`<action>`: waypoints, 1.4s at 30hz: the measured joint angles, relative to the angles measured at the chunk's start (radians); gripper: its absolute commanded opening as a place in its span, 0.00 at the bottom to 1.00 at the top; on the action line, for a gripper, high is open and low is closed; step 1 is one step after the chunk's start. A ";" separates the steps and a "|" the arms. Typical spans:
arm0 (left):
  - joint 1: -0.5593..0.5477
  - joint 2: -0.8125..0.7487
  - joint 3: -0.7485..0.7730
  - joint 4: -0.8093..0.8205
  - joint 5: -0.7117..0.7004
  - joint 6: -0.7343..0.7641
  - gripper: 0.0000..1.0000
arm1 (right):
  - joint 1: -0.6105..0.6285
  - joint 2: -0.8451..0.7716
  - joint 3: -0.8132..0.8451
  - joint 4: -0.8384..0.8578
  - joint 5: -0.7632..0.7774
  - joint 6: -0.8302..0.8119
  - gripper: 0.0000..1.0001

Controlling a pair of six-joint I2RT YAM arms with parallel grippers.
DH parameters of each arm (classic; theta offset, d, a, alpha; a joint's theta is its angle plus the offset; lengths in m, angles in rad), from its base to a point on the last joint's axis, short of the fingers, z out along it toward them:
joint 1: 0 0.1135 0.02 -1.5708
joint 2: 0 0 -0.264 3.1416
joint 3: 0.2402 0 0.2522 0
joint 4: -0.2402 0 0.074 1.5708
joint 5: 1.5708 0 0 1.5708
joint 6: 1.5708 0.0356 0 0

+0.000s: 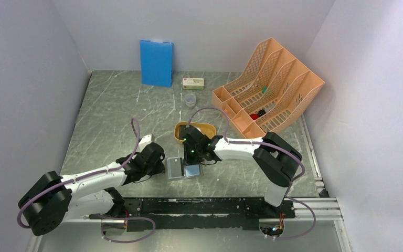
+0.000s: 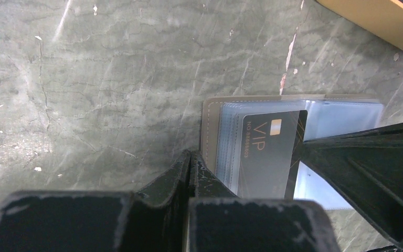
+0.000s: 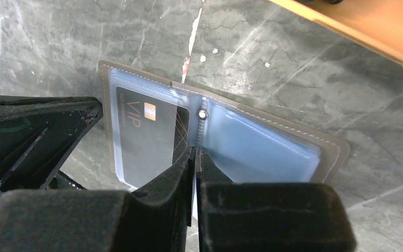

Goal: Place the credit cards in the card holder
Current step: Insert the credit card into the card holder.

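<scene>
The overhead view is bright and sharp, with soft, even light and only weak shadows. In both wrist views the near jaws are dark and blurred.

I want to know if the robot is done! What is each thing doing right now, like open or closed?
card holder: open, lying flat.
black VIP card: face up in the holder's clear pocket.
left claw: shut, tips beside the holder's edge.
right claw: shut, tips at the holder's middle fold.
blue board: standing at the back wall.
orange file rack: lying tilted by the right wall.
</scene>
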 measured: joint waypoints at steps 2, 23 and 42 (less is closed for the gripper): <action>0.000 0.005 0.003 0.002 0.000 0.000 0.05 | 0.005 0.017 0.010 -0.003 -0.002 -0.003 0.07; 0.000 0.007 0.004 0.005 -0.002 0.014 0.05 | 0.064 0.066 0.111 -0.101 0.064 -0.047 0.00; 0.000 -0.145 0.083 -0.216 -0.036 0.050 0.44 | -0.141 -0.262 0.086 -0.132 0.101 -0.105 0.55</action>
